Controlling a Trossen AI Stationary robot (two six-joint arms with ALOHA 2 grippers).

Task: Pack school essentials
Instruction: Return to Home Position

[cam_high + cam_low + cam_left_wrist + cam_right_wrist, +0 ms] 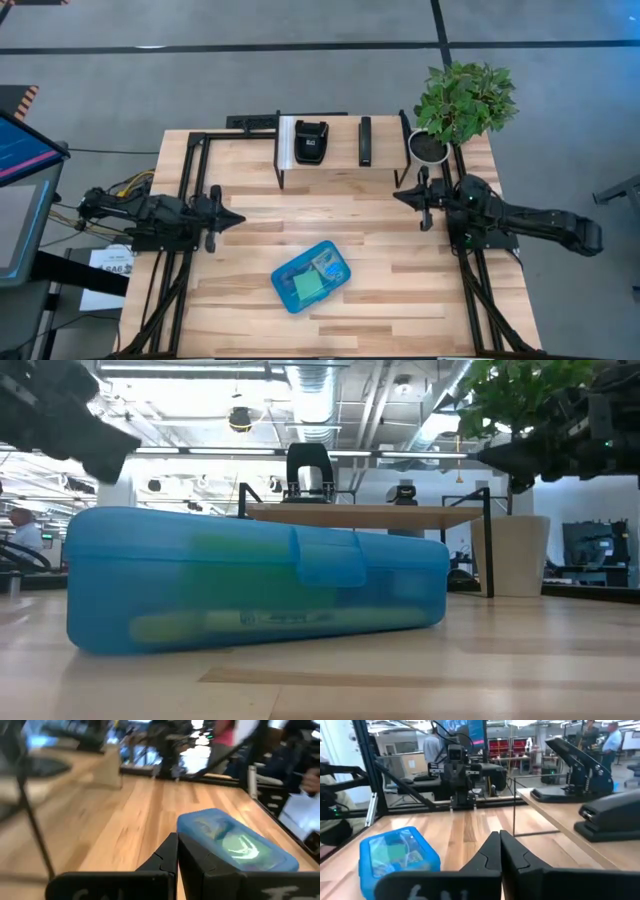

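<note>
- The translucent blue plastic box [311,275] sits in the lower middle of the high view. It's turned at a diagonal on the light wooden table [330,215], with the lid down and the front latch flap closed.
- The school stuff is inside it. A green sticky-note pad [308,286] shows through the lid. In the low view a long yellow-green marker [280,622] lies along the bottom of the box. Everything else in there is too murky to make out.
- The left gripper [236,219] is at the middle left of the high view, pointing toward the centre. It's up and to the left of the box and well clear of it. Its two fingers are pressed flat together with nothing between them.
- The right gripper [400,197] is at the middle right, pointing left and also well apart from the box. Its fingers meet tip to tip and it's empty too.
- At the upper middle there's a light wooden shelf on black metal legs [281,160] with a chunky black hole punch and a black stapler on it.
- A leafy green potted plant [463,100] stands in the upper right corner of the table.
</note>
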